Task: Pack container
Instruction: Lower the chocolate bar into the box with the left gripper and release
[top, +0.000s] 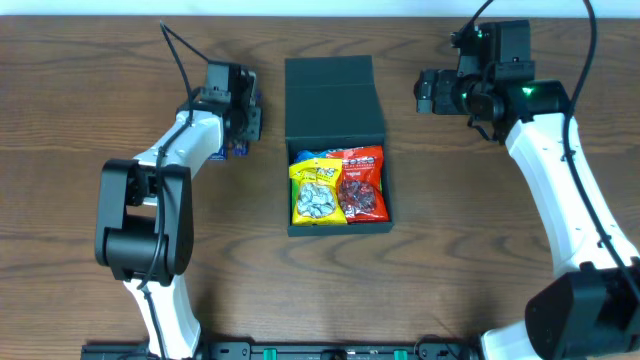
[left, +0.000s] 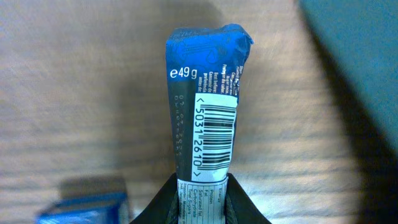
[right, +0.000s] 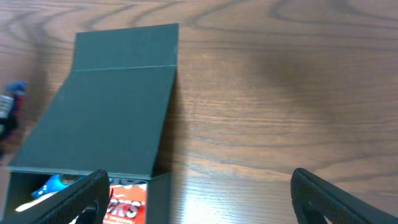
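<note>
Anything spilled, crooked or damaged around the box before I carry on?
Nothing serious. The container sits square, lid open, yellow packet and red packet lying neat inside. The left gripper pinches a blue packet whose free end looks slightly crumpled; a second blue packet lies on the table nearby.

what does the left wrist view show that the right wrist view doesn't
Left wrist only: the barcode and "49 g" print on the blue snack packet, gripped by the left tool. Right wrist only: the container with its lid open, the red packet inside, and the open right tool. Both: the wooden table.
</note>
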